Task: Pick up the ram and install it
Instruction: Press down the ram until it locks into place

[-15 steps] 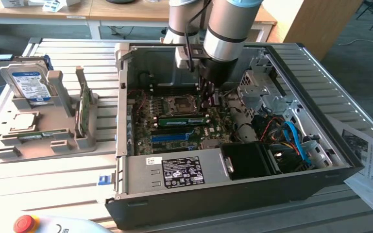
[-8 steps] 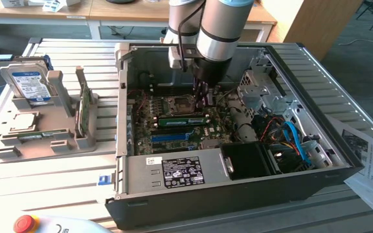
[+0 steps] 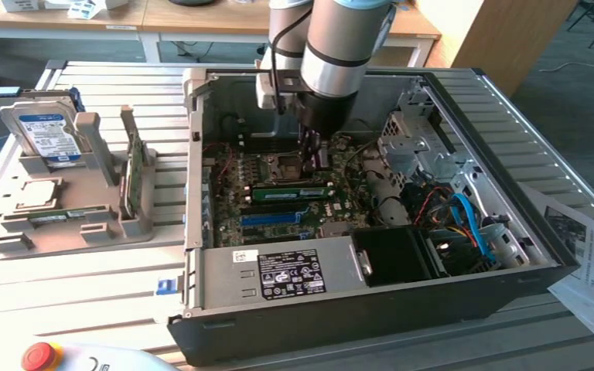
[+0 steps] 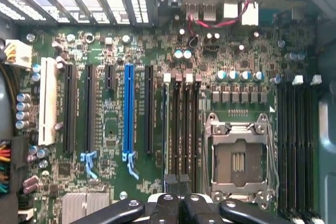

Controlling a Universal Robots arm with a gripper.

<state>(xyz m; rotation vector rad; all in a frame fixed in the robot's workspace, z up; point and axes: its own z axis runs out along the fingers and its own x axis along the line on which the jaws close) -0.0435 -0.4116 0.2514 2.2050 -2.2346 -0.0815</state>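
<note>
Slatted white metal table point(image 3: 90, 267) carries an open black computer case point(image 3: 380, 309); the gripper point(image 3: 315, 151), fingers shut, hangs over the green motherboard point(image 3: 276, 202), where a slim green ram stick point(image 3: 288, 192) lies in its slot. From the wrist, closed black fingertips point(image 4: 170, 184) meet above dark memory slots point(image 4: 181, 129) (one slip could scrape nearby capacitors, I judge).

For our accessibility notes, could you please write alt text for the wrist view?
A shut black gripper hangs over a green motherboard, above dark memory slots beside an empty silver processor socket; a blue expansion slot lies further along.
</note>
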